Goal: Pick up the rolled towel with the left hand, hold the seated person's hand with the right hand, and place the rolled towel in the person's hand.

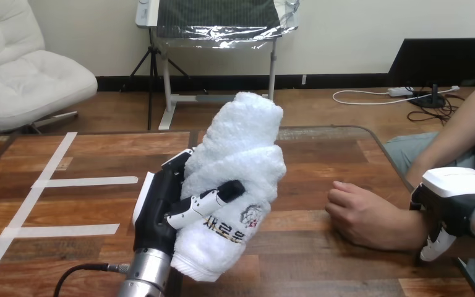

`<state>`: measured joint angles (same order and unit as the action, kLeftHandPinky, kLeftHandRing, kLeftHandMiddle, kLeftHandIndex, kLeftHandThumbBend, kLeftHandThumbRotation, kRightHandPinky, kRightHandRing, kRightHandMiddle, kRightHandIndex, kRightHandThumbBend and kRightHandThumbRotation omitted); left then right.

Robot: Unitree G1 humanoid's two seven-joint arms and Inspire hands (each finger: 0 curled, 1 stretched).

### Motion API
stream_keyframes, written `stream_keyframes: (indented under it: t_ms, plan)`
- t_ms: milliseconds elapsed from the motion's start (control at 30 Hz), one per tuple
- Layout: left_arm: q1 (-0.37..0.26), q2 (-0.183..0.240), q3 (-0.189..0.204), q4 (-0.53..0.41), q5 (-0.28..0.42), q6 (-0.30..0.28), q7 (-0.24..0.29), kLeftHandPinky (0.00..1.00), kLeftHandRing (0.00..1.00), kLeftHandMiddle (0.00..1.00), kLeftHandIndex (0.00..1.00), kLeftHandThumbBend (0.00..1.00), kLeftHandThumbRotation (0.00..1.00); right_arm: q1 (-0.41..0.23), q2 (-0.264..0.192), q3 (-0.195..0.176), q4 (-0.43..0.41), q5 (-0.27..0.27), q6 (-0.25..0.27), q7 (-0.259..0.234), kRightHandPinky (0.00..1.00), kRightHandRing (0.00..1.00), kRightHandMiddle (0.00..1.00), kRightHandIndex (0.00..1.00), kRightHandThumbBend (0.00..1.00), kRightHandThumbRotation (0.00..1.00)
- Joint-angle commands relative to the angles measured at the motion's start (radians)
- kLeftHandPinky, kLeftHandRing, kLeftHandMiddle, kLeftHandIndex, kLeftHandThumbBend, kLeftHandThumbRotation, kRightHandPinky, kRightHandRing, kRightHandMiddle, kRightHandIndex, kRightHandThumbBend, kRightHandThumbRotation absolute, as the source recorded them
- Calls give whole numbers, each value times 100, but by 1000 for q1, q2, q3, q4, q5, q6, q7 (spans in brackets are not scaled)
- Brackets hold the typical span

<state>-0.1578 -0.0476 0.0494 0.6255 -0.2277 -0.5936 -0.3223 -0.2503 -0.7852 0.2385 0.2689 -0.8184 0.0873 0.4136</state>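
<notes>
A white rolled towel [238,167] stands tilted above the table's middle, held up by my left hand [164,207], whose thumb and fingers curl round its lower part. The person's hand [365,213] rests on the table at the right, loosely closed, knuckles toward the towel. My right hand [448,207] sits over the person's wrist at the right edge, with its fingers curled down round the wrist. The towel and the person's hand are apart, a short gap between them.
The wooden table [321,154] carries strips of white tape [74,181] on its left side. The person's forearm [464,136] comes in from the upper right.
</notes>
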Motion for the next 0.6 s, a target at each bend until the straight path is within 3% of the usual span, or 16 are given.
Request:
stream_keyframes:
  t_ms: [0, 367, 567]
  plan:
    - [-70, -4, 13, -35, -5, -17, 1, 31, 37, 44, 50, 93, 21, -14, 6, -27, -14, 31, -9, -49, 32, 42, 49, 51, 78, 0]
    - [-124, 12, 25, 52, 19, -9, 21, 31, 37, 44, 50, 93, 23, -1, 1, -39, -37, 56, -2, -80, 39, 46, 52, 50, 79, 0]
    - [-163, 23, 30, 111, 30, 11, 40, 30, 37, 43, 50, 92, 22, 14, 3, -60, -54, 78, -13, -116, 34, 42, 49, 50, 81, 0]
